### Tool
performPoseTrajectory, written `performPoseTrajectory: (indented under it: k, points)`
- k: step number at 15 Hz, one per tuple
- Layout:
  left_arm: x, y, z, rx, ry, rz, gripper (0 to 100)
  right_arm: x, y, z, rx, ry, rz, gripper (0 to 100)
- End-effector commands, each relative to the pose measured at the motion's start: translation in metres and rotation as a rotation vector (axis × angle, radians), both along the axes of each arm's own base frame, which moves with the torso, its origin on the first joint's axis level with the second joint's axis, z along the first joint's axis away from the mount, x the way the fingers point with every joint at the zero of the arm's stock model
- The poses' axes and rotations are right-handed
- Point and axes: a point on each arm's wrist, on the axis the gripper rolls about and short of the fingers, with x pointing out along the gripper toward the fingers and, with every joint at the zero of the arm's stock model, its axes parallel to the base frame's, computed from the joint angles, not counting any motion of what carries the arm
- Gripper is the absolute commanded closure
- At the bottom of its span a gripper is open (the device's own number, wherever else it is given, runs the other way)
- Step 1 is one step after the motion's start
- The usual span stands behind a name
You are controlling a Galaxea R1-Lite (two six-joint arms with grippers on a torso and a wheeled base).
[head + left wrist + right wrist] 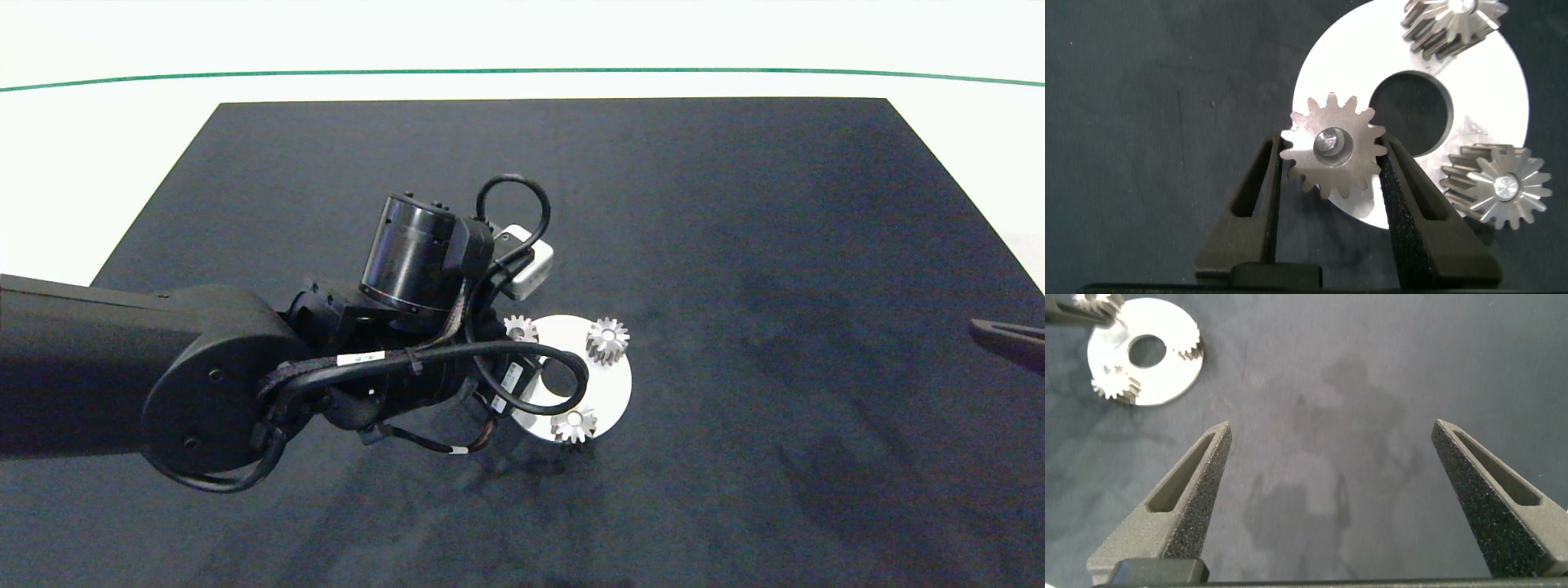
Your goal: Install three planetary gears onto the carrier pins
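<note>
presently, the white disc [608, 384] lies flat on the dark mat [735, 245], near the mat's middle, with a large round hole at its centre [1410, 110].

two planetary gears sit on the disc, spaced around its centre hole, and the third is held above its pin. the far gear [607, 339] and the near gear [573, 424] stand free of any gripper, each with a pale pin end visible in its bore; in the left wrist view these are the two gears at [1454, 24] and [1497, 184]. the third gear [1333, 153] is above the disc's rim on the side of the left arm, and a pale pin end shows in its bore as well. in the head view only part of this gear [519, 328] is seen past the arm's cabling.

the left gripper [1331, 175] is over that edge of the disc, and its fingers [1402, 214] stand one on each side of the third gear, against the tooth tips. the jaws are closed onto this gear.

the right gripper [1331, 449] hangs over bare mat, well apart from the disc, and its jaws stand wide apart with nothing between them. in the head view only its tip [1008, 339] enters at the right edge. the disc appears distant in the right wrist view [1143, 349].
</note>
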Motion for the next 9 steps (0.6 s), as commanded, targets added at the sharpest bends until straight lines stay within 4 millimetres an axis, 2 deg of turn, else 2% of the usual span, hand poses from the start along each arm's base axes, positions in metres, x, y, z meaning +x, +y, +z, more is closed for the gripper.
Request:
performPoseTrajectory:
  k: [1, 9]
  points:
    - [0.0005, 0.001, -0.001, 0.006, 0.0, 0.003, 100, 0.0016, 0.0009, -0.0119, -0.02, 0.041, 0.001, 0]
    - [0.002, 0.0017, -0.0037, 0.015, 0.003, 0.006, 100, 0.0026, 0.0015, -0.0133, -0.022, 0.046, 0.003, 0]
